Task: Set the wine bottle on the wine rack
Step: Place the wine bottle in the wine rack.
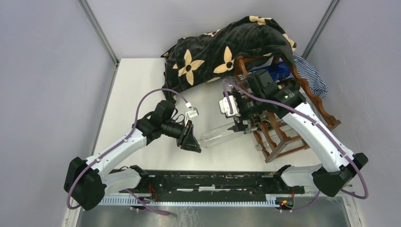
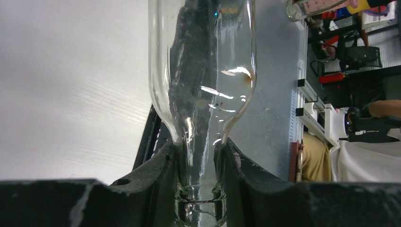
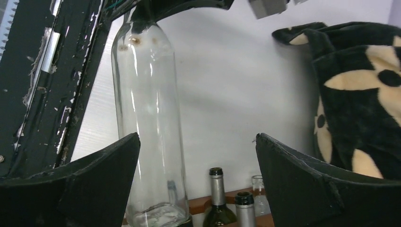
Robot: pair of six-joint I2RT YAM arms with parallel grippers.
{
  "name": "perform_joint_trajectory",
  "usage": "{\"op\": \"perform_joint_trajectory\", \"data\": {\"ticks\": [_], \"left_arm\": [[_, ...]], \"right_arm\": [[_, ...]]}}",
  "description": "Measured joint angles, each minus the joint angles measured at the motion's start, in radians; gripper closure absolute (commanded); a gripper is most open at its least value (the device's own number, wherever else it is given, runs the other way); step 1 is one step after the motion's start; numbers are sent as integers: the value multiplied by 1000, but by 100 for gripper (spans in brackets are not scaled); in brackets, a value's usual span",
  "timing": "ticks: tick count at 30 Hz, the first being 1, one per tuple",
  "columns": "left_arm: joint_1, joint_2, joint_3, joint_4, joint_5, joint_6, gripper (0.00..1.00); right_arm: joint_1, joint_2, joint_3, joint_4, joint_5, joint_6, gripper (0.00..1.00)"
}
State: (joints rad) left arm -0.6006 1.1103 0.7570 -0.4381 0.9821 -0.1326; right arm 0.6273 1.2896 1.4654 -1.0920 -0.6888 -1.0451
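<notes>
Clamping the clear empty glass wine bottle (image 1: 220,135) by its neck in the left tool (image 2: 198,161), base lying beside the wide-apart right tool (image 3: 197,142). Needing a square, firm base grip before steering toward the dark reddish-brown scalloped wooden rack (image 1: 283,142) just behind that tool.

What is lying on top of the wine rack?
A black blanket with beige flowers is draped over the far end of the wine rack. A blue thing shows below its edge; the wooden rails of that end also show.
</notes>
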Motion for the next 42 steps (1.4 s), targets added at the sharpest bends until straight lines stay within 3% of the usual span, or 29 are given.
{"op": "perform_joint_trajectory", "data": {"ticks": [9, 18, 42], "left_arm": [[-15, 0, -36, 206, 17, -167, 98], [-173, 34, -47, 389, -52, -294, 98], [-320, 209, -47, 585, -170, -415, 98]], "right_arm": [[-105, 10, 161, -20, -46, 27, 2], [-244, 7, 201, 101, -43, 171, 2], [-330, -25, 171, 240, -36, 316, 2]]}}
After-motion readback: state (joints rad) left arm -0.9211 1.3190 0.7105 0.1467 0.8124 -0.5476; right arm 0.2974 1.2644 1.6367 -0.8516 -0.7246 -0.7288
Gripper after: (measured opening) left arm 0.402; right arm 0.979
